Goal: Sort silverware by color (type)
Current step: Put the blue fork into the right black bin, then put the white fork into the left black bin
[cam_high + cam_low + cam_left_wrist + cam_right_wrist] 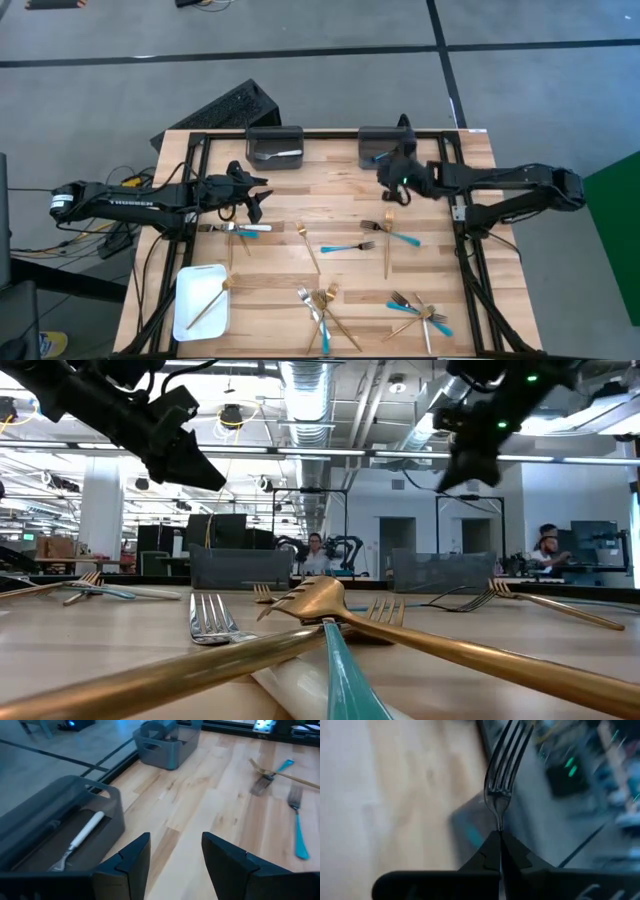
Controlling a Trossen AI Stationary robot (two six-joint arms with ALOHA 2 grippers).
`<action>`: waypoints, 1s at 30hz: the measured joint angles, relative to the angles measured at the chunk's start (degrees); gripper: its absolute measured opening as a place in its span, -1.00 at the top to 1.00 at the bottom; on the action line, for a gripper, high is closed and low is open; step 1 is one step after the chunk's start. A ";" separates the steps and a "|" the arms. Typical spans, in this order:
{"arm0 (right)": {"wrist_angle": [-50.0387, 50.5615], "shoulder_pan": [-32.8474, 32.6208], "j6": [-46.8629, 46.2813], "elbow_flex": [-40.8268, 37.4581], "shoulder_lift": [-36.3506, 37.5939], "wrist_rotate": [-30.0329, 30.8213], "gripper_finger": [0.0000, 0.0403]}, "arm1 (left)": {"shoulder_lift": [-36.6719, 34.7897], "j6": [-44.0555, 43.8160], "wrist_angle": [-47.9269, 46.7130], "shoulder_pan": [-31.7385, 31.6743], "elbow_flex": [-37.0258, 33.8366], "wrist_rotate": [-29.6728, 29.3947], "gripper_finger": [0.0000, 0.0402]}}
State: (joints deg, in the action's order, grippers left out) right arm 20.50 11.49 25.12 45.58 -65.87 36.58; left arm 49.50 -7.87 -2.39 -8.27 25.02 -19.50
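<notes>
The table (340, 215) is pale butcher-block wood in lengthwise strips, edged with a dark metal frame, on a grey concrete floor crossed by dark lines. Nearest the front edge, around 6 o'clock, some of the silverware (322, 305) lies loose: slim gold forks crossed over turquoise-handled ones and plain silver ones, smooth and shiny, tines fanned. In the low view a gold fork (320, 600) arches over a turquoise handle (350, 680). At 7 o'clock a white rectangular tray (200, 300) with rounded corners holds one gold piece. Toward the centre, more gold and turquoise forks lie well apart on bare wood.

Above the wood at 9 o'clock, the left gripper (255, 200) hangs with its dark, blocky fingers (125, 865) partly open, nothing between them. At 2 o'clock, the right gripper (385, 172) is pinched tight on the stem of a silver fork (502, 765), tines pointing away from the wrist, just beside the right bin.

At 12 o'clock stand two dark grey plastic bins: the left bin (274, 146) holds a silver utensil with a white handle (85, 832); the right bin (378, 146) shows something turquoise inside.

Beyond is an open workshop with ceiling ducts, strip lights, monitors and seated people (548, 545).
</notes>
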 joint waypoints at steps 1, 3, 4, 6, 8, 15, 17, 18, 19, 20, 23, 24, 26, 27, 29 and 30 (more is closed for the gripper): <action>-3.07 1.79 3.24 0.00 0.00 -1.61 0.91 | 0.00 -0.08 0.00 -0.01 0.00 -0.25 0.17; -7.26 5.54 7.13 0.00 0.00 -5.16 0.89 | 0.00 -0.19 -0.12 -0.01 0.00 -0.29 0.17; -8.45 7.45 8.07 0.00 0.00 -6.80 0.88 | 0.00 -0.29 -0.41 0.00 0.00 -0.29 0.17; -8.99 11.68 8.26 0.00 0.00 -9.20 0.86 | 0.00 -0.79 -1.54 0.00 0.00 -0.31 0.17; -8.74 15.74 8.38 0.00 -0.02 -12.93 0.85 | 0.00 -0.87 -2.68 -0.02 0.00 -0.44 0.17; -9.84 26.69 8.58 0.00 -2.82 -26.42 0.83 | 0.00 -2.35 -4.58 0.00 0.00 -2.13 0.17; -9.86 28.43 8.58 0.00 -3.96 -26.42 0.80 | 0.00 -2.39 -4.85 0.00 0.00 -2.02 0.17; -9.86 29.22 8.57 0.00 -4.52 -26.42 0.78 | 0.00 -2.41 -4.81 0.00 0.00 -2.00 0.17; -10.00 29.91 8.57 0.00 -4.88 -26.46 0.75 | 0.00 -2.44 -4.80 0.00 0.00 -2.00 0.17; -10.24 30.52 8.55 0.00 -5.36 -26.65 0.72 | 0.00 -2.48 -4.79 0.00 0.00 -2.00 0.17; -10.54 31.48 6.73 0.00 -6.82 -27.64 0.62 | 0.00 -2.67 -4.75 0.00 0.00 -2.35 0.17; -10.83 31.49 6.15 0.00 -7.47 -27.69 0.58 | 0.00 -2.72 -4.76 0.00 0.00 -2.40 0.17; -11.22 31.41 6.36 0.00 -8.52 -27.66 0.51 | 0.00 -2.72 -4.72 0.00 0.00 -2.65 0.17; -11.25 31.36 6.66 0.00 -9.04 -27.67 0.47 | 0.00 -2.74 -4.72 0.00 0.00 -2.96 0.17; -11.44 31.20 5.40 0.00 -9.85 -27.15 0.41 | 0.00 -2.74 -4.71 0.00 0.00 -3.78 0.17; -11.52 30.95 2.97 0.00 -10.20 -26.17 0.39 | 0.00 -2.85 -4.70 0.00 0.00 -3.88 0.17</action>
State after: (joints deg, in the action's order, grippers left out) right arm 8.99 42.43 28.09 45.58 -76.07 10.41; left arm 49.50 -10.72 -7.10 -8.27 25.02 -23.38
